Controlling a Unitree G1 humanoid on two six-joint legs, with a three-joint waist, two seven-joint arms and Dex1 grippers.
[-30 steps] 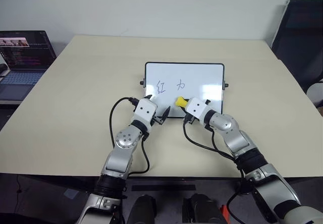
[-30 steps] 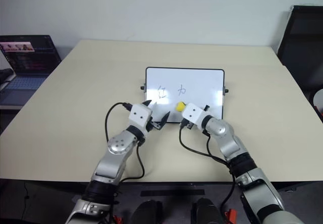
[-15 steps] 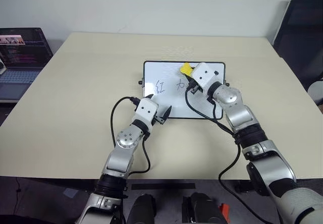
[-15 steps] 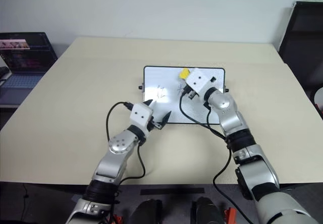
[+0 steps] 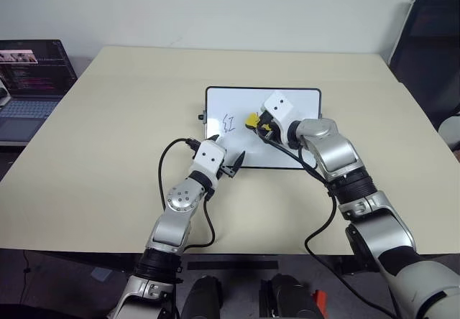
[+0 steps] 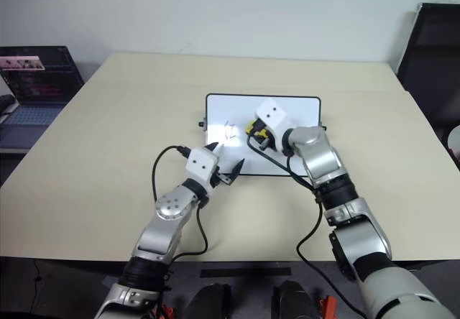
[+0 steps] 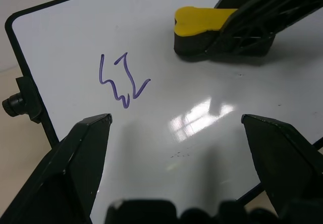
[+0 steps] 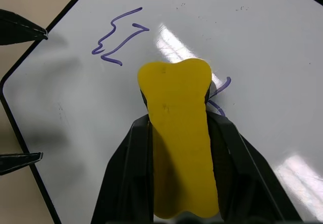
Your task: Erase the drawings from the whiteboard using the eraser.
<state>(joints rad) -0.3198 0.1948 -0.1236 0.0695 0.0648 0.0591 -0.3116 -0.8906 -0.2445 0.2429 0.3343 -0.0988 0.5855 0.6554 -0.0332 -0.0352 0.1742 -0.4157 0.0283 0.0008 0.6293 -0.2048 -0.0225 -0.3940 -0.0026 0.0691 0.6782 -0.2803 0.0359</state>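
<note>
Just ahead of the right gripper [image 8: 174,133] and partly under its load lies the stroke that the coming wipe turns on: a blue mark [image 8: 218,94] peeks out from beside the eraser [image 8: 179,133], touching its edge, while the other drawing [image 8: 117,36], a zigzag scribble, sits a little farther out past the eraser's rounded front end and off to one side. The right gripper is clenched on the eraser, one black finger on each long flank, so the yellow block's long axis runs straight along the fingers, with its dark underside down toward the whiteboard [image 5: 302,107]; from the left wrist view it looks to be resting on the glossy surface.

The left gripper [image 7: 176,128] stands released, its fingers spread wide and holding nothing, at the board's near edge. From it the zigzag scribble [image 7: 120,82] lies just ahead between the fingertips and the eraser [image 7: 202,24] lies beyond that. So the left arm is nearer the scribble, but only the right one carries the tool.

Nothing stands between the eraser and either mark. The only neighbour to mind is the left gripper's fingertip [image 8: 22,31], close beside the scribble. A laptop [image 5: 32,75] sits well apart at the table's [image 5: 108,132] far left.
</note>
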